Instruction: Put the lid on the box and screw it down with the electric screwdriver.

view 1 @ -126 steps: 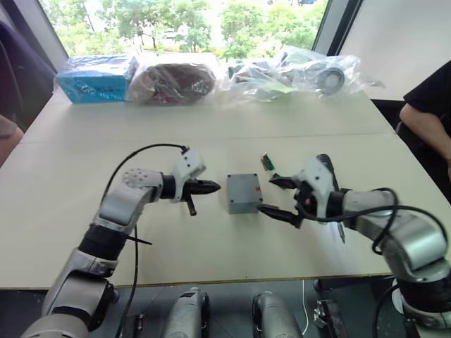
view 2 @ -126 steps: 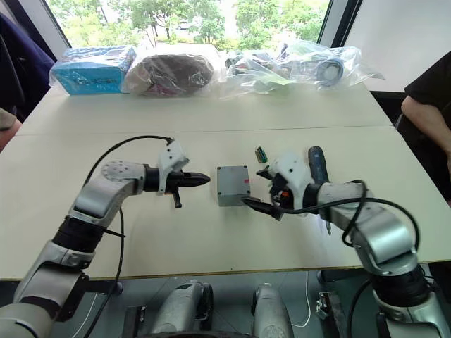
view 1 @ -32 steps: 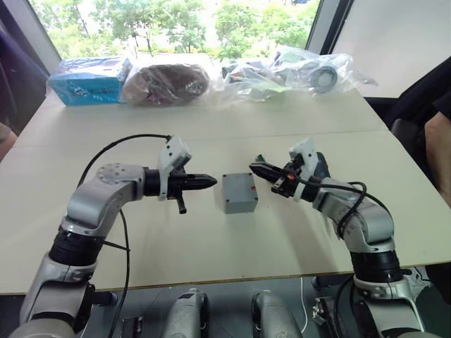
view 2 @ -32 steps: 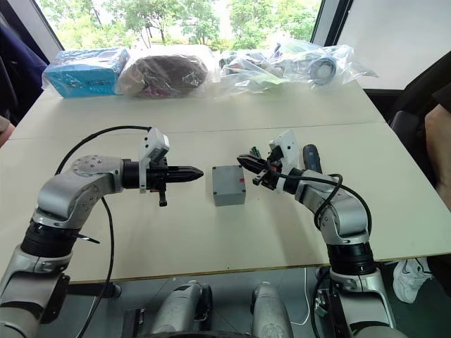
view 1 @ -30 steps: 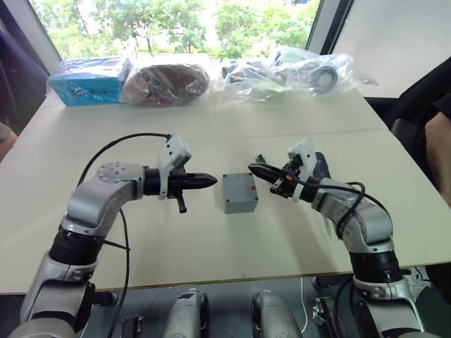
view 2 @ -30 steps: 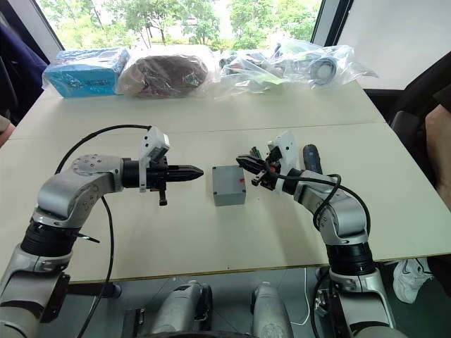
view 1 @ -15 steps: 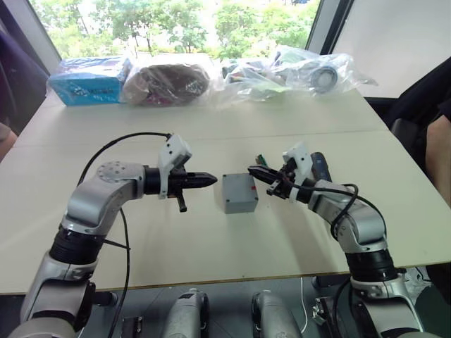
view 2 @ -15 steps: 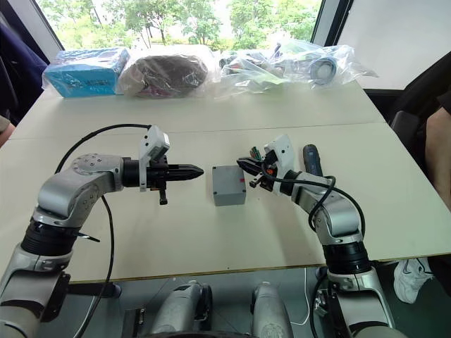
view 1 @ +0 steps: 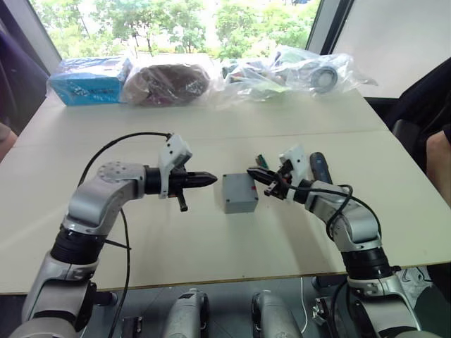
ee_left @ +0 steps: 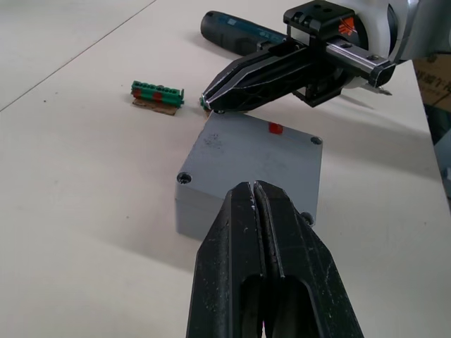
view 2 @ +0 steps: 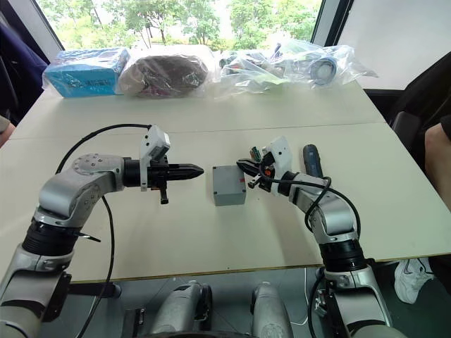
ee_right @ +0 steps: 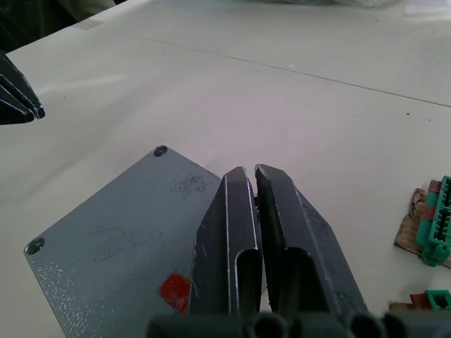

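Risk: the lid (ee_left: 262,146) sits unscrewed on the box (view 1: 239,193) at centre frame, so a nudge from the right gripper (view 1: 251,172) hovering at its corner could slide it askew. Right gripper pressed together, empty. Left gripper (view 1: 213,179) likewise, just left of the box. Electric screwdriver (view 1: 318,167) lies on the desk (view 1: 211,239), centre-right.

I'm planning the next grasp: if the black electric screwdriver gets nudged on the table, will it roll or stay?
The electric screwdriver looks cylindrical and lies on its side, so it would probably roll sideways. Its body looks rigid, so it should not flex. The table looks smooth, likely offering little grip.
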You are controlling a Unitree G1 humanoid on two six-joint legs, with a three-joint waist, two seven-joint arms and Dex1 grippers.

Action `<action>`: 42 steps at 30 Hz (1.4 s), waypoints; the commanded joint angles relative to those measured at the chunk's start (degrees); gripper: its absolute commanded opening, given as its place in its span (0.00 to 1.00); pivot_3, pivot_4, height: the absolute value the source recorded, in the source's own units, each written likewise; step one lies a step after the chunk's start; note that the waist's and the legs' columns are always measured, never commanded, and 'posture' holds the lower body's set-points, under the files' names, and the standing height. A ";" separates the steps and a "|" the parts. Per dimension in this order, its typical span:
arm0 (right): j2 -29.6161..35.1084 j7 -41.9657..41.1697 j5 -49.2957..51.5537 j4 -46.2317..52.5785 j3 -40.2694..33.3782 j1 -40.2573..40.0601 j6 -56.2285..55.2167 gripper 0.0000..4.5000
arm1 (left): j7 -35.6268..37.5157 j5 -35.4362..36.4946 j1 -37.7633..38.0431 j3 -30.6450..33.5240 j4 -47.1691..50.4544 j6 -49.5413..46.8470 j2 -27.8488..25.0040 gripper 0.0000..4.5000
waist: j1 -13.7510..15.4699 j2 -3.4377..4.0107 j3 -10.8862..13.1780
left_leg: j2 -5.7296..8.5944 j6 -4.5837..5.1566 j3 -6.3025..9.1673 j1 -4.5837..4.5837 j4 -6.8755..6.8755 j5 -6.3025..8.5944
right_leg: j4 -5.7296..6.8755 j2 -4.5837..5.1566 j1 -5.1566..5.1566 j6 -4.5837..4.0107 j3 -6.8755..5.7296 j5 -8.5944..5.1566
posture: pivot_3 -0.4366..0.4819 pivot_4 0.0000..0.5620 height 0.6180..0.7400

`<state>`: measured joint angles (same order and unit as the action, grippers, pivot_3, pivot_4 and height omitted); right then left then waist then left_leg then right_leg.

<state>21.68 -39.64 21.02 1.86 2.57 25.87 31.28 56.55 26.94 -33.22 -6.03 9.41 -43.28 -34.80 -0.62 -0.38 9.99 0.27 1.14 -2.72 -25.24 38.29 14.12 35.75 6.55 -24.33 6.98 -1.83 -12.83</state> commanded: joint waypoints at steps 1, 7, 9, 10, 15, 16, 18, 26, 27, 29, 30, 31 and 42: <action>0.19 0.22 -0.87 0.04 0.12 1.04 -1.24 0.02 | 0.06 0.26 -0.74 0.43 0.75 1.15 -0.01 0.00 | -0.01 0.00 0.00 | 0.00 0.00 0.00 0.00 0.00 0.00 | 0.00 0.00 0.00 0.00 0.00 0.00 | 0.48 0.27 1.00; 1.46 -0.40 -1.25 0.58 -0.29 1.18 -1.17 0.47 | -0.03 0.26 -0.77 0.40 0.72 1.20 0.22 0.00 | 0.00 0.00 0.00 | 0.00 0.00 0.00 0.00 0.00 0.00 | 0.00 0.00 0.00 0.00 0.00 0.00 | 0.48 0.27 1.00; 2.05 -0.24 -1.13 1.28 -0.81 1.20 -0.89 0.63 | -0.11 0.29 -0.75 0.39 0.72 1.20 0.38 0.00 | 0.00 0.00 0.00 | 0.00 0.00 0.00 0.00 0.00 0.00 | 0.00 0.00 0.00 0.00 0.00 0.00 | 0.48 0.27 1.00; 2.44 -0.24 -1.05 1.75 -1.02 1.18 -0.80 0.69 | -0.17 0.33 -0.74 0.38 0.76 1.16 0.46 0.00 | 0.01 0.00 0.00 | 0.00 0.00 0.00 0.00 0.00 0.00 | 0.00 0.00 0.00 0.00 0.00 0.00 | 0.48 0.27 1.00; 5.57 0.24 2.60 7.54 -4.74 1.66 4.47 0.94 | -0.18 0.85 -0.81 0.35 1.05 1.14 1.37 0.00 | 0.07 0.00 0.00 | -0.01 0.00 0.00 0.00 0.00 0.00 | 0.00 0.00 0.00 0.00 0.00 0.00 | 0.48 0.27 1.00; 6.67 0.56 4.34 9.38 -6.50 2.06 7.05 0.94 | -0.08 1.04 -1.13 0.35 1.01 1.20 1.81 0.00 | 0.09 0.00 0.00 | -0.02 0.00 0.00 -0.01 0.01 0.00 | 0.00 0.00 0.00 0.00 0.00 0.00 | 0.48 0.27 1.00; 9.53 1.39 7.29 12.27 -9.77 3.19 13.03 0.94 | 0.47 1.32 -2.11 0.14 0.87 1.44 2.51 0.00 | 0.25 0.00 0.00 | -0.05 0.00 0.01 -0.01 0.01 0.00 | 0.00 0.02 0.00 0.00 0.00 0.00 | 0.48 0.27 1.00; 26.58 5.33 13.18 9.68 -14.39 15.52 45.31 0.97 | 5.15 -1.34 -6.07 -4.64 1.07 6.84 3.51 0.00 | 0.35 0.01 0.01 | -0.06 0.02 -0.03 -0.01 0.02 0.01 | -0.01 0.06 -0.02 -0.01 0.02 -0.01 | 0.48 0.27 1.00; 28.51 5.14 13.13 7.87 -13.18 16.75 48.87 0.97 | 5.20 -1.49 -6.43 -5.01 1.30 7.33 3.73 0.00 | 0.43 0.00 0.01 | -0.06 0.02 -0.02 -0.02 0.03 0.01 | -0.02 0.07 -0.02 -0.02 0.01 -0.01 | 0.48 0.27 1.00; 32.53 4.84 12.68 4.03 -9.14 19.07 55.72 0.97 | 5.57 -1.68 -6.92 -5.53 2.01 8.07 3.81 0.00 | 0.42 -0.01 0.00 | -0.06 0.05 -0.01 -0.02 0.00 0.03 | -0.10 0.06 -0.01 -0.03 0.01 -0.01 | 0.48 0.27 1.00; 34.04 4.77 12.36 2.56 -7.16 20.03 58.10 0.97 | 5.75 -1.75 -7.04 -5.71 2.26 8.32 3.74 0.00 | 0.32 -0.01 0.00 | -0.06 0.06 -0.02 -0.02 0.00 0.04 | -0.14 0.06 0.00 -0.03 0.01 -0.01 | 0.48 0.27 1.00; 35.33 4.04 12.58 0.66 -5.35 20.87 59.84 0.97 | 6.09 -1.93 -7.08 -6.02 2.59 8.67 3.51 0.00 | 0.25 -0.01 0.00 | -0.06 0.07 -0.04 -0.03 0.00 0.04 | -0.15 0.08 -0.01 -0.03 0.03 -0.01 | 0.48 0.27 1.00; 38.46 -7.84 7.99 -19.84 13.72 29.61 56.03 0.97 | 4.40 -2.34 -4.38 -6.60 5.86 8.63 3.64 0.00 | -0.07 0.00 0.01 | -0.04 0.14 -0.11 -0.06 0.00 0.08 | -0.26 0.10 -0.03 0.00 0.06 0.01 | 0.48 0.27 1.00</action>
<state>60.56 -46.13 29.94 -15.64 15.20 53.34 86.84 61.98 24.31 -37.92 -13.82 13.76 -34.59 -31.24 -0.69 -0.38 10.00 0.22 1.29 -2.82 -25.30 38.29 14.20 35.48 6.64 -24.35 6.98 -1.78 -12.82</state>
